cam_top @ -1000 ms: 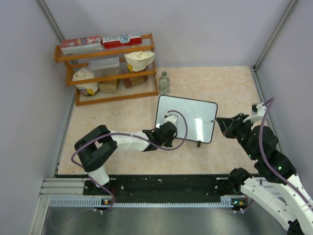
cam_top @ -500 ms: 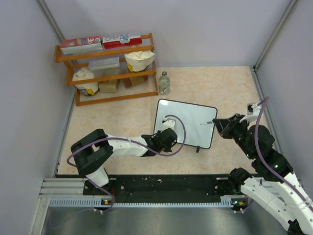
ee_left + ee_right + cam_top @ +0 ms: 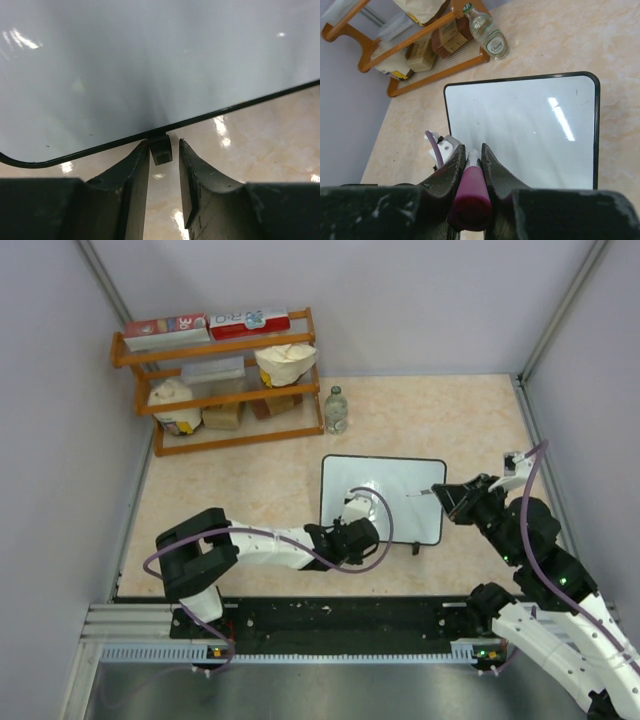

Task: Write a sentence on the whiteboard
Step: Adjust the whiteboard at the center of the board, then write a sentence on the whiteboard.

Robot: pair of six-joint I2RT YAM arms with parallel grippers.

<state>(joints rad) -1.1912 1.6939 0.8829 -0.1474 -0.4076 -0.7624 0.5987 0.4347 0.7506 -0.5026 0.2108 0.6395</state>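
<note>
The whiteboard (image 3: 400,480) lies on the table, and its glossy white face is blank in every view. No sentence shows on it. My left gripper (image 3: 360,532) is at the board's near edge. In the left wrist view the gripper (image 3: 164,142) is open, with its fingers on either side of a small black foot (image 3: 161,151) under the frame. The left finger is against the foot and there is a gap at the right finger. My right gripper (image 3: 448,497) is shut on a magenta marker (image 3: 470,192). The marker's pale tip (image 3: 422,493) hangs over the board's right part (image 3: 520,125).
A wooden shelf (image 3: 220,380) with boxes and bags stands at the back left. A small clear bottle (image 3: 336,408) stands beside it, just beyond the board. Walls close in on the left, back and right. The arm bases and rail run along the near edge.
The whiteboard has turned and slid right and nearer, and now lies squarer to the table. My left gripper moved nearer with its near edge. The right gripper with the marker has barely moved.
</note>
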